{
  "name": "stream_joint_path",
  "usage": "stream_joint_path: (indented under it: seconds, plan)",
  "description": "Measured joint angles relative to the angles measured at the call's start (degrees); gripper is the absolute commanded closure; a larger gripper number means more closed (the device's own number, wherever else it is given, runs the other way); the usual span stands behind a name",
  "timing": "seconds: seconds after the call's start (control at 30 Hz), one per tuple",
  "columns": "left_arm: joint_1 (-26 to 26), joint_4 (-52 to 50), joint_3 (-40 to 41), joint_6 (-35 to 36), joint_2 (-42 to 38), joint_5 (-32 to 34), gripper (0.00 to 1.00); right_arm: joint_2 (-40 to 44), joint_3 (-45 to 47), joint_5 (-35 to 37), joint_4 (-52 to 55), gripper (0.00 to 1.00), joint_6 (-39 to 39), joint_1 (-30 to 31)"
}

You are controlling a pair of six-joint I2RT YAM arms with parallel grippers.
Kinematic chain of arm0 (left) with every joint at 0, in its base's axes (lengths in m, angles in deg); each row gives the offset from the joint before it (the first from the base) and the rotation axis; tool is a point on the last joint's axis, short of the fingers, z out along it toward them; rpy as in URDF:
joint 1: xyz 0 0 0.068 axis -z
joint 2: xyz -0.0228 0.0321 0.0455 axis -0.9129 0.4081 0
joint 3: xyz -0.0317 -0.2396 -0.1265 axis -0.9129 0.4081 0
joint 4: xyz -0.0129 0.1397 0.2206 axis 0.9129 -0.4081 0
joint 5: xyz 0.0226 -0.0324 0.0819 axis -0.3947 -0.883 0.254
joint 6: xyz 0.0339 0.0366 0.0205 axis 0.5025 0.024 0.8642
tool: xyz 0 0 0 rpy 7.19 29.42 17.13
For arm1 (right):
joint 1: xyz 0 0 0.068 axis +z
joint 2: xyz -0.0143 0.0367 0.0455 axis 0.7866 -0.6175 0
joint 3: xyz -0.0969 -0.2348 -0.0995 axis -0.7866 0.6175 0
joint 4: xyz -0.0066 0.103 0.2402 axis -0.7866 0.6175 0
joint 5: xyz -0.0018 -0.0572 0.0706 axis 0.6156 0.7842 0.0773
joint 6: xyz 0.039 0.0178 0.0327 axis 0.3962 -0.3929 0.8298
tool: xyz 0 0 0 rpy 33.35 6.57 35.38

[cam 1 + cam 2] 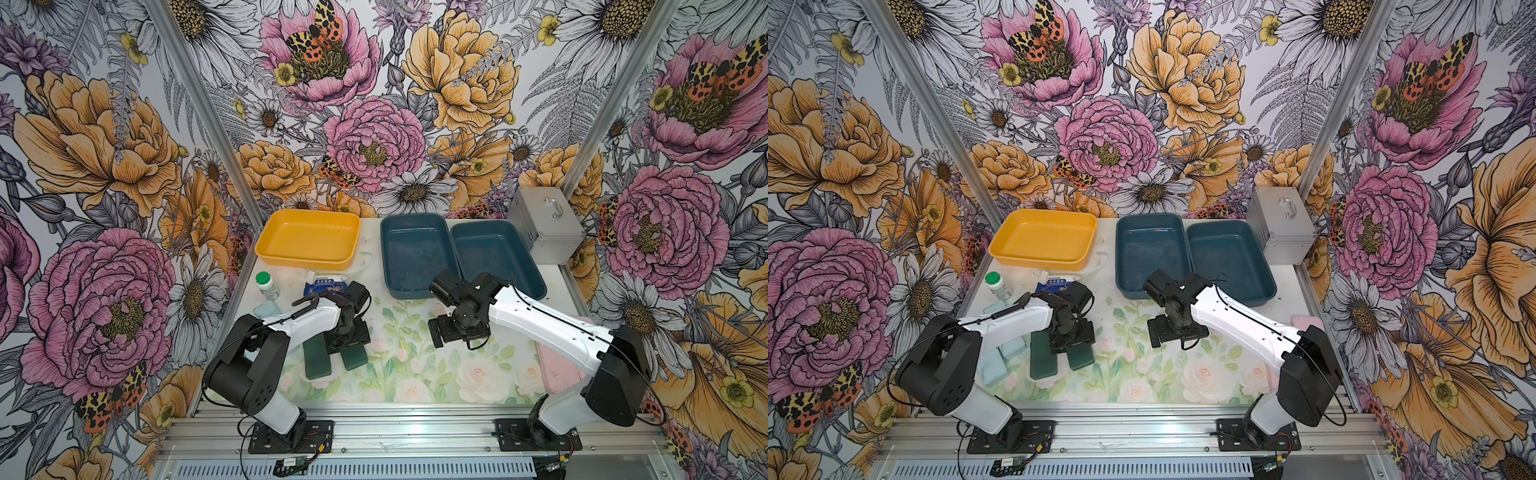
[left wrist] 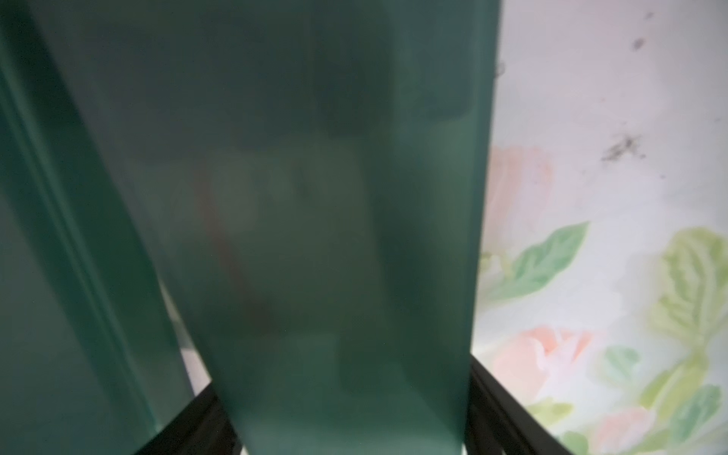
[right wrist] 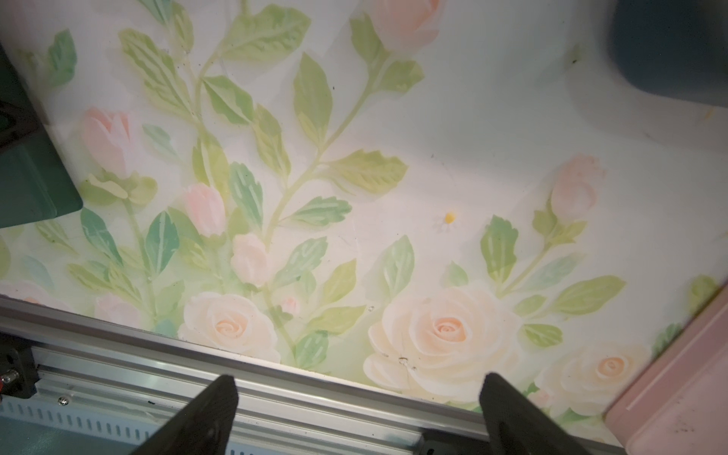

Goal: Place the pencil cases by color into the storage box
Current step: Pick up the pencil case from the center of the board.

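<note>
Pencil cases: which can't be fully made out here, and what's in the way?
Pale blue cases: mostly under the left arm in both top views.
Pink cases: under the right arm in both top views, cut by the frame edge in the right wrist view; number unclear.
Green case at the left hand: blurred in the left wrist view; grip unclear.

Middle lane open, edges crowded
I can pass over bare mat (image 1: 409,365) between the arms; the left gripper (image 1: 348,347) is closing on a green case (image 1: 355,360) beside its twin (image 1: 316,359), with bottle (image 1: 266,286) and packet (image 1: 323,286) behind; a yellow tray (image 1: 266,249) and blue trays (image 1: 384,253) wall the back, pink cases (image 1: 559,370) lie under the right arm (image 1: 540,328)
</note>
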State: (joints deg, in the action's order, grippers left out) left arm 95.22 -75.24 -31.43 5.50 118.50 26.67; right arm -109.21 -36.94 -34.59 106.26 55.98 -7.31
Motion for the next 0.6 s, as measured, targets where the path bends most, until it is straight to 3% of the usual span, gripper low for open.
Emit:
stream_joint_path:
  seconds: [0.2,0.47,0.6]
  plan:
    - [0.0,1.16,-0.02,-0.02,0.0,-1.05,0.48,0.0,0.0,0.0,-0.22,0.01,0.02,0.0]
    - [1.07,0.35,-0.37,-0.35,-4.07,-2.43,0.51,0.0,0.0,0.0,-0.44,0.01,-0.02,-0.85]
    - [1.62,-4.98,-6.45,-0.44,-10.49,-2.64,0.51,0.07,0.92,-0.24,-1.01,0.01,-0.04,-1.84]
